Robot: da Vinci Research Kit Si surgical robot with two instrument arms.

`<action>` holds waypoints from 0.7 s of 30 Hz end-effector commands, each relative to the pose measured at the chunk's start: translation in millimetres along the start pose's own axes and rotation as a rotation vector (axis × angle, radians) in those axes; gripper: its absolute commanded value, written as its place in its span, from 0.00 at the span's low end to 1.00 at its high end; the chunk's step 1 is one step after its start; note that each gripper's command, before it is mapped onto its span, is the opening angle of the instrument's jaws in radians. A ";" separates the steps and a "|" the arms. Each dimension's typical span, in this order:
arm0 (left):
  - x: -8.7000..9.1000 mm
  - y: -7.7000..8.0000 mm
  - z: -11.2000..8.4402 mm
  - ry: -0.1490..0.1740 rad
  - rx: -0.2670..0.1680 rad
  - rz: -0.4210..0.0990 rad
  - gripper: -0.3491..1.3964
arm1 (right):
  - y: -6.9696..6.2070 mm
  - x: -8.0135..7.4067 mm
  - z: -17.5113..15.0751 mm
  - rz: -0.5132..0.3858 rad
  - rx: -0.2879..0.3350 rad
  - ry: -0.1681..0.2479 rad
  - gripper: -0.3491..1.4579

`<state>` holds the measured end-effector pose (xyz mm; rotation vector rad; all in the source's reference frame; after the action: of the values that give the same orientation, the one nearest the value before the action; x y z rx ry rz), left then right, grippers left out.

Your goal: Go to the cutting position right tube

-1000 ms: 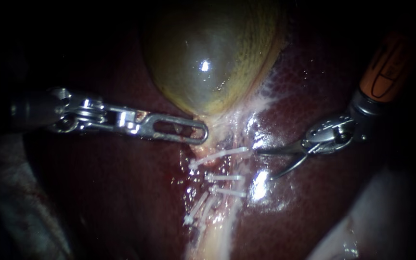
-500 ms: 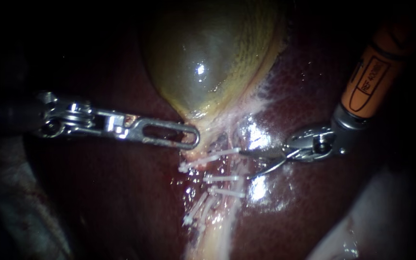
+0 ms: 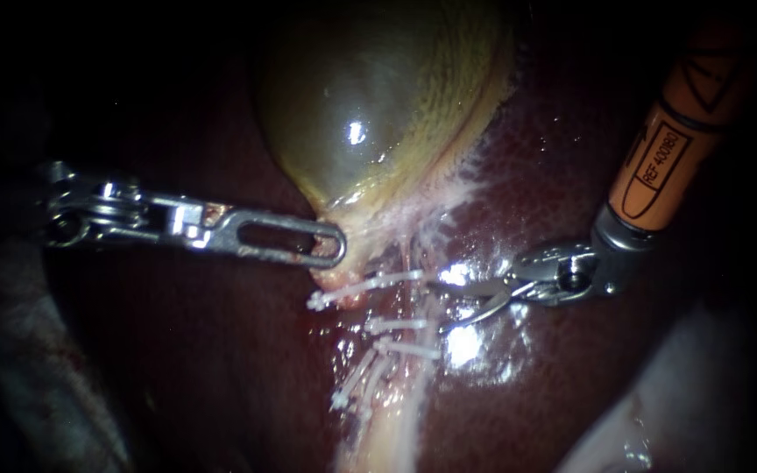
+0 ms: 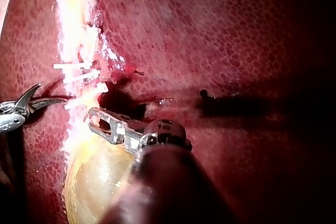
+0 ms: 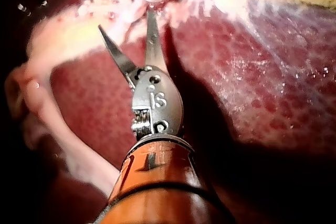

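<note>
Clipped tube (image 3: 406,307) runs down the middle of the endoscope view. It is a pale strand leading from the gallbladder (image 3: 378,105) at top centre toward the bottom edge, lying on the dark liver (image 3: 221,368) with white clips (image 3: 396,324) across it. I cannot cleanly separate a left tube from a right one here. The robot's right instrument (image 3: 437,305) comes in from the upper right, its two thin curved blades spread in a narrow V and gripping nothing. Their tips sit just beside the strand's right edge, level with the gap between the top clip and the next one down. The left instrument (image 3: 335,250) reaches in from the left, and its slotted jaws look closed on the gallbladder at its neck. The orange sleeve (image 3: 659,158) on the right instrument carries a printed label, and letters also show on its metal jaw housing in the right wrist view.

In the left wrist view, the left instrument (image 4: 97,119) grips at the gallbladder's neck. Beside it the right instrument (image 4: 52,93) points its parted blades at the clipped strand, not around it.

In the right wrist view, the right instrument (image 5: 126,22) has its blades apart and empty. Pale tissue lies right at their tips, though I cannot tell whether they touch it.

I judge the approach nearly finished, with only a short advance left to bring the tube between the blades, clear of the clips
</note>
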<state>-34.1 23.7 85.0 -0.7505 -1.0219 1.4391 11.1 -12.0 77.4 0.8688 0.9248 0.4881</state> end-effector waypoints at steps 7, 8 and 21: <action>-0.3 1.3 -0.4 0.002 -0.002 -0.003 0.00 | 0.2 0.1 1.4 0.041 -0.005 0.003 0.93; -0.4 1.4 -0.4 0.002 -0.002 -0.010 0.00 | 0.2 0.1 1.6 0.047 -0.005 0.003 0.93; -0.8 2.4 -0.6 0.004 -0.005 -0.005 0.00 | 0.6 -0.6 2.9 0.086 -0.009 0.005 0.91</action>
<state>-34.5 23.1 82.4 -0.7520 -1.0248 1.4278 13.3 -13.3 79.1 0.9029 0.8925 0.5687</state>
